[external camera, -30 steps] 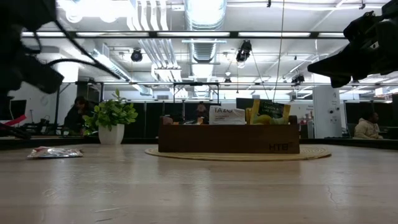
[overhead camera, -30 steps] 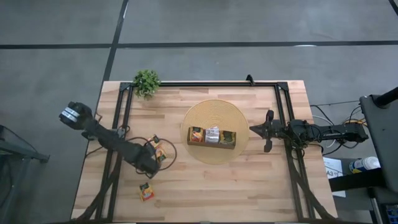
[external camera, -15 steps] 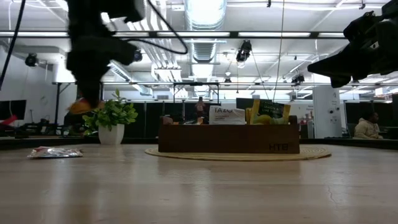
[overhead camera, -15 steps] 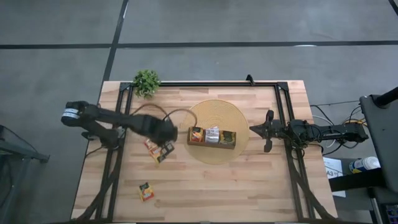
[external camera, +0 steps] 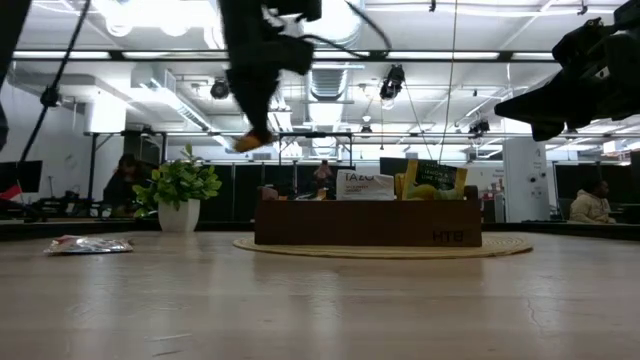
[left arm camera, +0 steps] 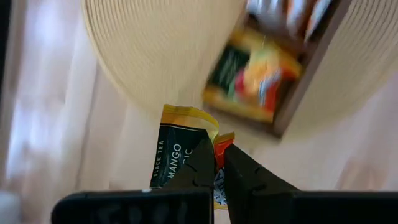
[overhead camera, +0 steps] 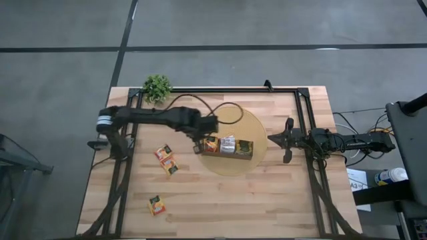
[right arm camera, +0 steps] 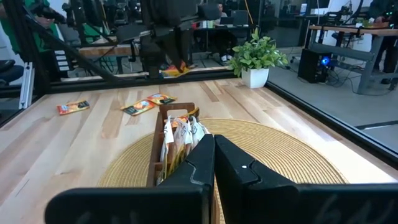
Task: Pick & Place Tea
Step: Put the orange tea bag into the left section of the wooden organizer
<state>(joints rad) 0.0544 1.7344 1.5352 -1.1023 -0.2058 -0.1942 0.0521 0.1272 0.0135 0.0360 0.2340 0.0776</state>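
My left end effector is clamped on a dark green-yellow square tea sachet, carried high so it clears the rim of the long dark-brown divided wooden box just ahead; my right end effector, fingers together, waits beyond the box.

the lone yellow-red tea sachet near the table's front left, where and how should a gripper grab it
The yellow-red square tea sachet lies flat on the wooden table with bare wood around it. Probably best to come straight down from above and pinch across two opposite edges; lying flat, it offers little else to grip.
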